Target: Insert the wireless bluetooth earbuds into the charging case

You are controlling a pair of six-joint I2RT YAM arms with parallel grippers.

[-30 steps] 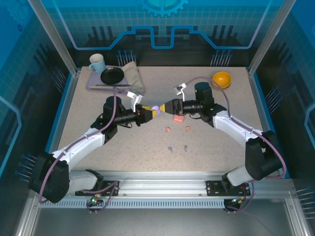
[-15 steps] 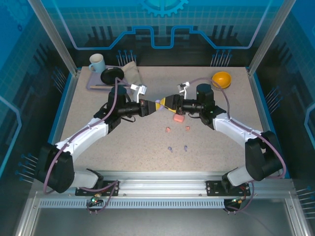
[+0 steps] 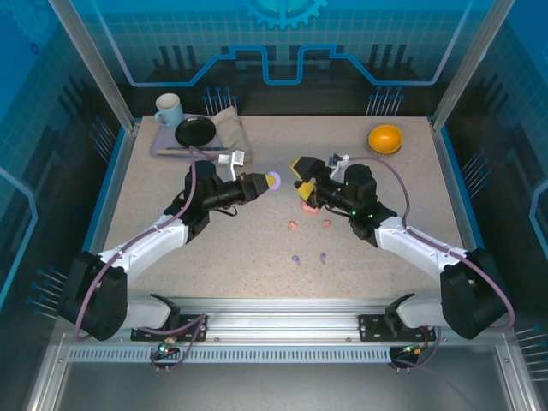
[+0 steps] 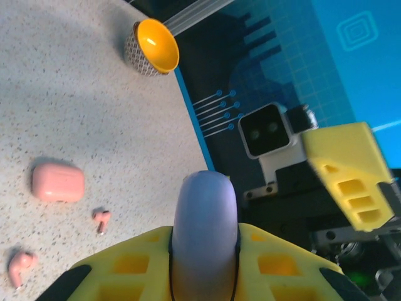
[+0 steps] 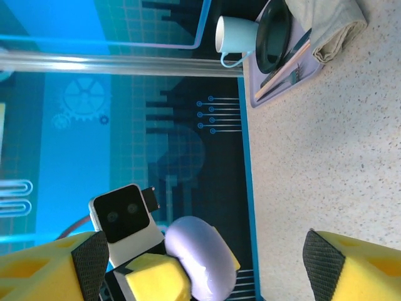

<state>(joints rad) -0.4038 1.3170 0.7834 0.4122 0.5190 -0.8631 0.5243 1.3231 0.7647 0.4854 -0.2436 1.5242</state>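
Note:
My left gripper is shut on the pale purple charging case, held above the table; in the left wrist view the case stands out between the yellow fingers. My right gripper hangs open just right of that case, apart from it. The right wrist view has the case ahead of the wide-open jaws. A pink case lies on the table below the right gripper. Two pink earbuds and two purple earbuds lie nearer the front.
An orange bowl stands at the back right. At the back left a tray carries a mug, a black plate and a folded cloth. Blue walls ring the table.
The right gripper has opened, let go of the purple case and drawn back to the right. The left gripper still holds the case and has shifted slightly.

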